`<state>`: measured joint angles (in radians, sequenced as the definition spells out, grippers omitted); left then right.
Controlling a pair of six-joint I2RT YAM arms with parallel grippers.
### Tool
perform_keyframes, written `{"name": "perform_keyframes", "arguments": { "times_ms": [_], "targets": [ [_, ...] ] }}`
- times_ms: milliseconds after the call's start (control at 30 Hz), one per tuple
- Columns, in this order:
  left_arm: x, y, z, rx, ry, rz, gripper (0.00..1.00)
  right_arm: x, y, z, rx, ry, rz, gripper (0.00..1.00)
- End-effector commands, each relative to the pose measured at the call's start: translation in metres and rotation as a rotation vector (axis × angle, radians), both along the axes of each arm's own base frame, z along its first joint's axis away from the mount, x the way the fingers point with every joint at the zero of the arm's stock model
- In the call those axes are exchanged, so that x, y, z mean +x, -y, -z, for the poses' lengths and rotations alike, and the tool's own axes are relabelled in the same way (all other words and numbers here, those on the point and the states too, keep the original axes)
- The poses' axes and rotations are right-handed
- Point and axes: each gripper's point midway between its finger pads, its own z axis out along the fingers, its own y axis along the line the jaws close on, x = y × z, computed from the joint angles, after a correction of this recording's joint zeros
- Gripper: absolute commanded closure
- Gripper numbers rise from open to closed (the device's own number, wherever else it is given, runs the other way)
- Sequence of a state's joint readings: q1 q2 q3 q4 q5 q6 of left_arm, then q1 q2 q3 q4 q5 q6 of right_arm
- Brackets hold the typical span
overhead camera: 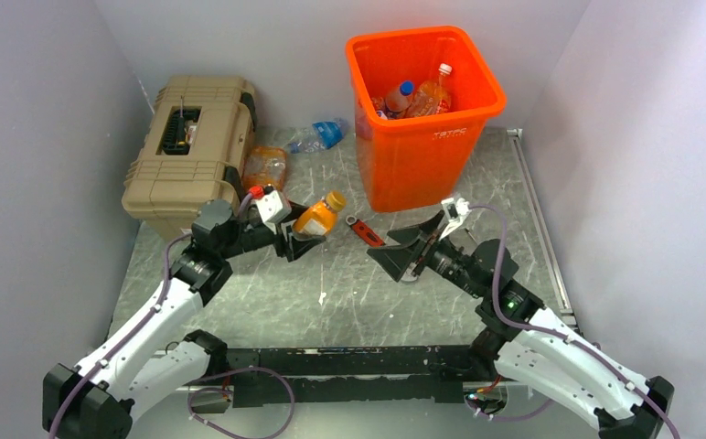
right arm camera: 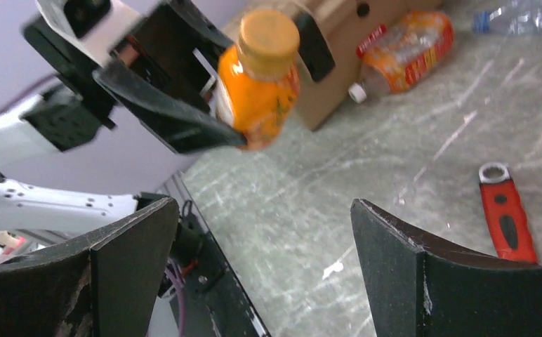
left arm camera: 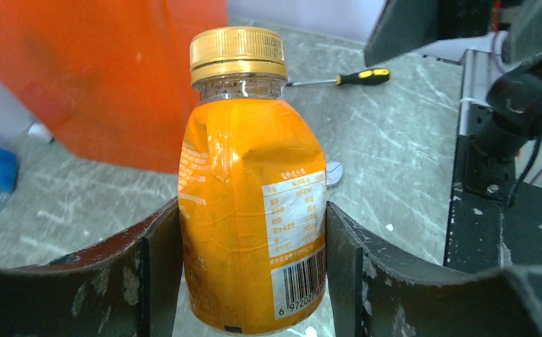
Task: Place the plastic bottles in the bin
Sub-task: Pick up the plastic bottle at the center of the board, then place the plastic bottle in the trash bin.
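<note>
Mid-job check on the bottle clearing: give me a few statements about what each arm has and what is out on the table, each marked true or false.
1. The left jaws are shut on an orange bottle with a gold cap. True.
2. The right jaws grip the wrench. False: they stand open and empty, and the wrench lies on the table.
3. The bin has nothing in it. False: several bottles lie inside.
4. A crushed bottle beside the toolbox and a clear bottle lie on the table, outside the bin. True.
</note>
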<state>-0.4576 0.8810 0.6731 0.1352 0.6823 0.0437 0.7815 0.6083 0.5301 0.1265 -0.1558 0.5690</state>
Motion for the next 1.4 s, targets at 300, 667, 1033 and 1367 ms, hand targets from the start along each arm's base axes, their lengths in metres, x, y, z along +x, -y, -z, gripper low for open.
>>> {"name": "perform_keyframes", "arguments": {
  "times_ms": [300,667,1033,1367],
  "targets": [
    [-0.043,0.028,-0.044,-0.077,0.199,0.21,0.65,0.002,-0.026,-0.107,0.264,0.124,-0.096,0.04],
    [-0.048,0.03,-0.044,-0.068,0.216,0.22,0.65,0.027,-0.054,-0.102,0.225,0.048,-0.103,0.13],
    [-0.047,0.028,-0.046,-0.067,0.233,0.202,0.65,0.029,-0.07,-0.087,0.192,-0.002,-0.141,0.23],
    [-0.047,0.027,-0.045,-0.052,0.239,0.189,0.64,0.023,-0.081,-0.083,0.177,-0.012,-0.201,0.89]
  ]
}}
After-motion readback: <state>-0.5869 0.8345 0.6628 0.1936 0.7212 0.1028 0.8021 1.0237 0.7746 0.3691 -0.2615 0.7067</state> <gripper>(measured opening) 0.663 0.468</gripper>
